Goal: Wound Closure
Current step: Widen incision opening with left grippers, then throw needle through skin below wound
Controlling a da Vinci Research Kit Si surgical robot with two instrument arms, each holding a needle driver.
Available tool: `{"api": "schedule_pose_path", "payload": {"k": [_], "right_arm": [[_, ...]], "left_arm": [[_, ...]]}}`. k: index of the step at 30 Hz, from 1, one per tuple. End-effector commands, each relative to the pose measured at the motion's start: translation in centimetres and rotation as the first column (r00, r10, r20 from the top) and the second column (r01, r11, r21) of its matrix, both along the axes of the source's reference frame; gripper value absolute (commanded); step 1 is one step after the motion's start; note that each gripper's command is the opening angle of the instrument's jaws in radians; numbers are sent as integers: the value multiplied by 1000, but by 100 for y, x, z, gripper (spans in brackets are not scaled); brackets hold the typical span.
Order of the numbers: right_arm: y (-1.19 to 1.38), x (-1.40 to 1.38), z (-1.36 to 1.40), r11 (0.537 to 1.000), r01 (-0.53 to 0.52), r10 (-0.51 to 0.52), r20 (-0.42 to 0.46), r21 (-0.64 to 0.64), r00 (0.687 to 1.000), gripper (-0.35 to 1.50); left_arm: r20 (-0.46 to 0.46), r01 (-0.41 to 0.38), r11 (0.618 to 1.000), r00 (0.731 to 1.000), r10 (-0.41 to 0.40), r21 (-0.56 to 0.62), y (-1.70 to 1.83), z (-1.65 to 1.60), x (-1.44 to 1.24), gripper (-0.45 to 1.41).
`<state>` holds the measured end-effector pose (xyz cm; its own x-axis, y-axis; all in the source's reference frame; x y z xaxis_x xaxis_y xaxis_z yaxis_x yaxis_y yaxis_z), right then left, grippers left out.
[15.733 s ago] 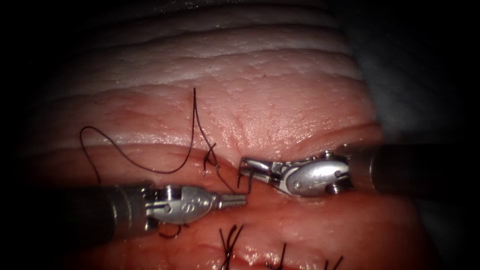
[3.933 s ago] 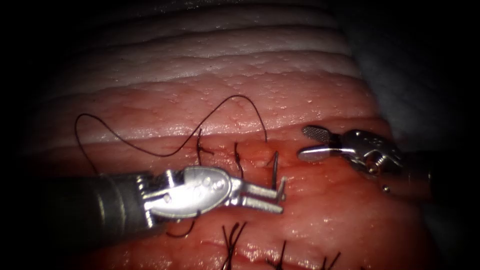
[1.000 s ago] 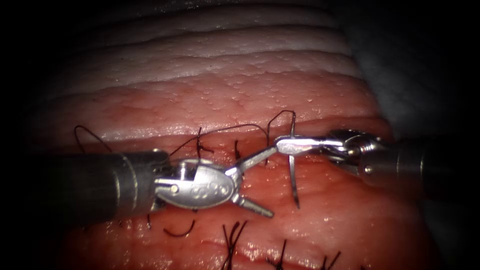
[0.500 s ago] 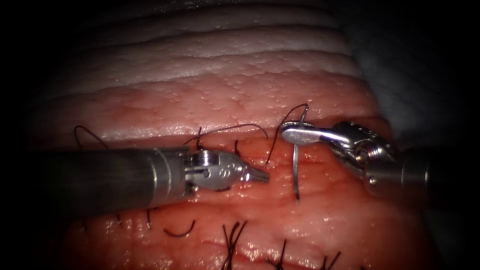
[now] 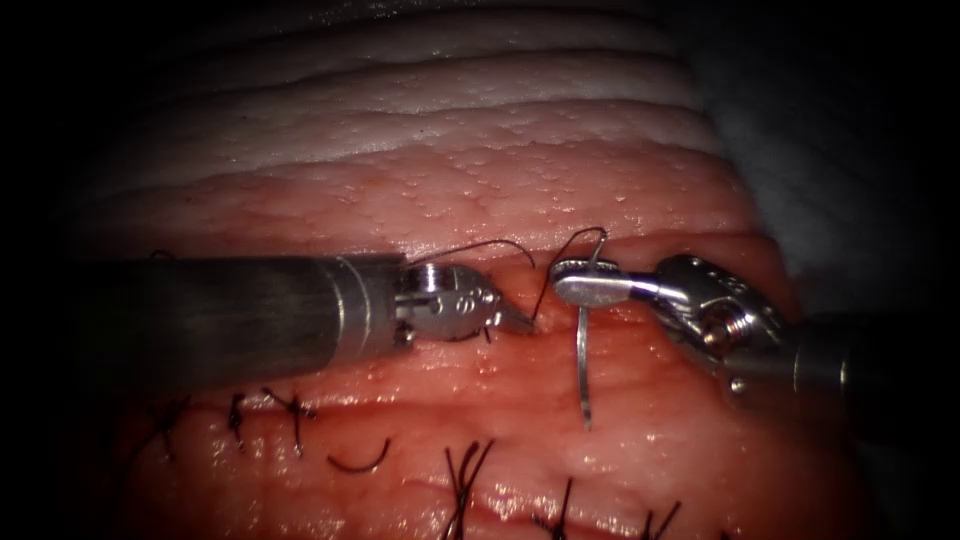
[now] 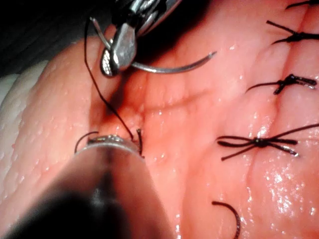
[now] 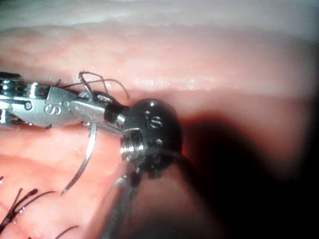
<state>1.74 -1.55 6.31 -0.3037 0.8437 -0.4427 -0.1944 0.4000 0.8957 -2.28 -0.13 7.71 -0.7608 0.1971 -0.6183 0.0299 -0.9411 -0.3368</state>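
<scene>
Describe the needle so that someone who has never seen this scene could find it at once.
Start at the right tool, which enters across the tissue. Its shut jaws hold the needle near its thread end, and the curved body hangs down free of the tissue. It is bare shiny metal, unlike the dark thread and the knotted stitches nearby.

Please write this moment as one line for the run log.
right gripper: shut on needle near thread end, needle out of tissue | left gripper: shut, at thread by cut

Dark surround, grey drape (image 5: 800,150) at right
</scene>
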Motion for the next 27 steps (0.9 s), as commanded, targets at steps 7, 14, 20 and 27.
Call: {"api": "schedule_pose_path", "payload": {"k": [7, 14, 20, 27], "right_arm": [[7, 8, 12, 994, -15, 18, 31, -112, 999, -35], [31, 6, 33, 972, -17, 41, 99, -236, 994, -35], [34, 12, 45, 926, 1, 66, 163, -378, 984, -35], [28, 23, 55, 848, 31, 103, 223, -529, 969, -35]], "left_arm": [[-71, -72, 996, 995, 75, 50, -12, 22, -9, -45], [-102, -129, 979, 984, 146, 158, -41, 12, -6, -23], [-99, -126, 977, 984, 145, 174, -35, 0, -5, 9], [-95, -109, 977, 987, 128, 184, -36, -2, -3, 15]]}}
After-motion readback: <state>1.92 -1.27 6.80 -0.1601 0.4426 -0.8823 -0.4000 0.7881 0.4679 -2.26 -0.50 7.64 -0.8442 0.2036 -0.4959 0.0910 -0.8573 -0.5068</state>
